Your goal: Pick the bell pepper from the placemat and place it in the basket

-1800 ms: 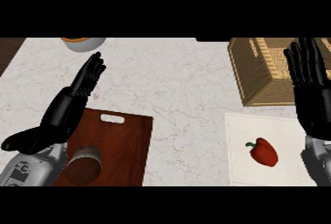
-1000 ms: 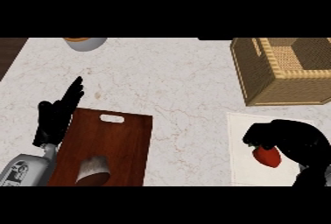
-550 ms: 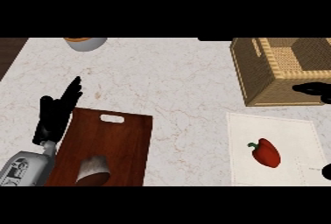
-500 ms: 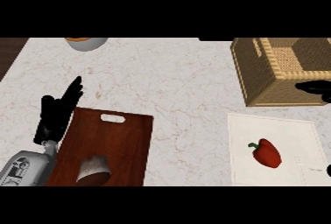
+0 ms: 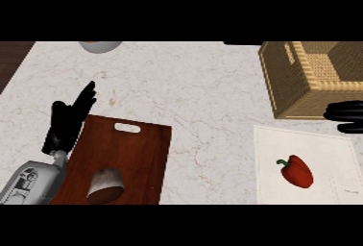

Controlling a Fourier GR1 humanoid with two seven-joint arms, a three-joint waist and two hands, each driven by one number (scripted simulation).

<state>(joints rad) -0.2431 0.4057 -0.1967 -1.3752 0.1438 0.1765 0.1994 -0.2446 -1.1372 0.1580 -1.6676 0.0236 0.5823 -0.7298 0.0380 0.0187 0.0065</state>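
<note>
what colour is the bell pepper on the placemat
The bell pepper is red with a green stem; head view.

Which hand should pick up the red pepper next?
The right hand. It shows at the view's right edge, by the basket and close to the placemat where the bell pepper lies. The left hand rests open on the far side, by the cutting board.

This is a kitchen: a pale marbled stone desk (image 5: 191,96) carries a dark reddish wooden cutting board (image 5: 135,153) with a handle slot, a white rectangular placemat (image 5: 273,144) bearing a red bell pepper (image 5: 297,171), a woven wicker basket (image 5: 294,91) and a grey bowl (image 5: 99,46).
</note>
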